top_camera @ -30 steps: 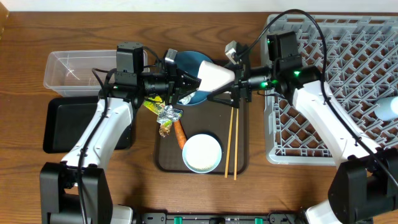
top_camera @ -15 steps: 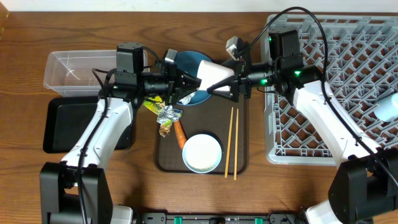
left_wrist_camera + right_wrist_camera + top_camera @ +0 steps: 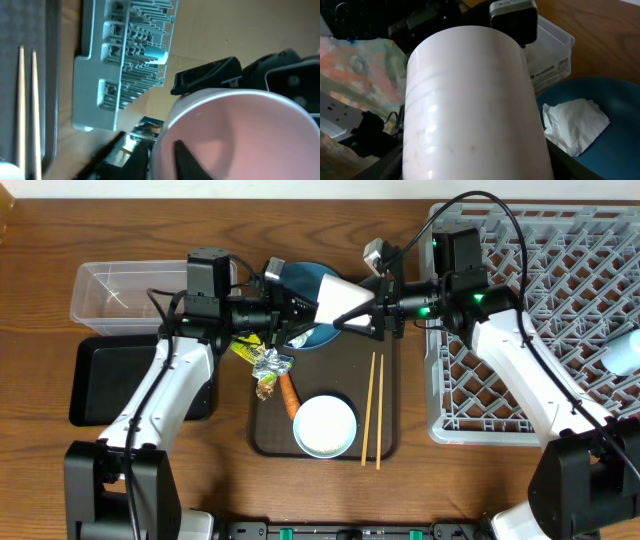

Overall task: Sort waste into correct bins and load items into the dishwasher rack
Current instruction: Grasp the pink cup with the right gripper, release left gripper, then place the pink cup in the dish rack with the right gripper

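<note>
Over the wooden surface [image 3: 300, 220], the small pink cup [image 3: 338, 302] hung above the dark blue bowl [image 3: 303, 280]. The left claw [image 3: 308, 316] had a finger inside its rim and the right claw [image 3: 356, 316] straddled its wall; the right one gripped. Likely a handover: next, a full left release, then the dishwasher rack [image 3: 560, 300].

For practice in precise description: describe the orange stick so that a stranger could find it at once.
Start at the brown tray in the middle of the table. Near its left edge, between the crumpled foil wrapper and the white bowl, lies the orange stick, the only orange thing there.
</note>
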Robot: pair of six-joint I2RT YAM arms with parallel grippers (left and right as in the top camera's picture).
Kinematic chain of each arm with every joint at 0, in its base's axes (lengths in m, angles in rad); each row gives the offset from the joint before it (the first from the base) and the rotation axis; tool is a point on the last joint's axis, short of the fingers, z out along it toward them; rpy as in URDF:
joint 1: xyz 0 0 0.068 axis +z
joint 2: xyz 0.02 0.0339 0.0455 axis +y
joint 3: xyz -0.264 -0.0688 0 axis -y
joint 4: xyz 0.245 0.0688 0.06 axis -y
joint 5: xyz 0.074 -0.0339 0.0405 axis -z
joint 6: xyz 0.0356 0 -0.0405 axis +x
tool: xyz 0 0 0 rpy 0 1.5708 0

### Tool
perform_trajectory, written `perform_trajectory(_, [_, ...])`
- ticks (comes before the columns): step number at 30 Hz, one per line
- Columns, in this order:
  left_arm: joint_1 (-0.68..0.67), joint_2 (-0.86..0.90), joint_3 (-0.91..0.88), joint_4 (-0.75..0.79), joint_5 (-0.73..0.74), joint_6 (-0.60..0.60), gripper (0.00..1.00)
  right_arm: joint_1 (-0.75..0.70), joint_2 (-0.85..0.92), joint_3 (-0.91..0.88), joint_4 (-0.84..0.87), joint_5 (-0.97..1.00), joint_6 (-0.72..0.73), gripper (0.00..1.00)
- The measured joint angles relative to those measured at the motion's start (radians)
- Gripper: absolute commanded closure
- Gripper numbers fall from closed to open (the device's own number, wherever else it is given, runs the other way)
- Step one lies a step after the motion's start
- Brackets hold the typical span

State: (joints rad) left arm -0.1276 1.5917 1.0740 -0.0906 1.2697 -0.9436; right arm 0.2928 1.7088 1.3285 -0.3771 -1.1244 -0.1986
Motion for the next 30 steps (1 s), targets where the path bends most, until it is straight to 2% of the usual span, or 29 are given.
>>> perform_trajectory(6, [0.002, 0.0, 0.0, -0.014, -0.05, 0.119, 0.68, -0.031, 0.0, 0.0, 0.0, 0.004, 0.018, 0.61])
perform_trajectory(9, [0.014, -0.002, 0.002, -0.092, -0.12, 0.21, 0.67, -0.064, -0.001, 0.0, -0.005, 0.029, 0.04, 0.62])
perform_trajectory(12, [0.033, -0.021, 0.002, -0.239, -0.26, 0.328, 0.67, -0.115, -0.012, 0.0, -0.041, 0.094, 0.065, 0.62])
perform_trajectory(16, [0.059, -0.093, 0.0, -0.402, -0.508, 0.461, 0.67, -0.188, -0.069, 0.0, -0.129, 0.214, 0.08, 0.67])
perform_trajectory(23, [0.135, -0.259, 0.001, -0.563, -0.873, 0.56, 0.67, -0.351, -0.242, 0.011, -0.351, 0.452, 0.091, 0.71])
perform_trajectory(25, [0.163, -0.289, 0.001, -0.592, -0.943, 0.576, 0.67, -0.413, -0.265, 0.04, -0.449, 0.546, 0.092, 0.74])
perform_trajectory(30, [0.194, -0.308, 0.001, -0.618, -1.011, 0.591, 0.67, -0.538, -0.27, 0.083, -0.562, 0.716, 0.093, 0.76])
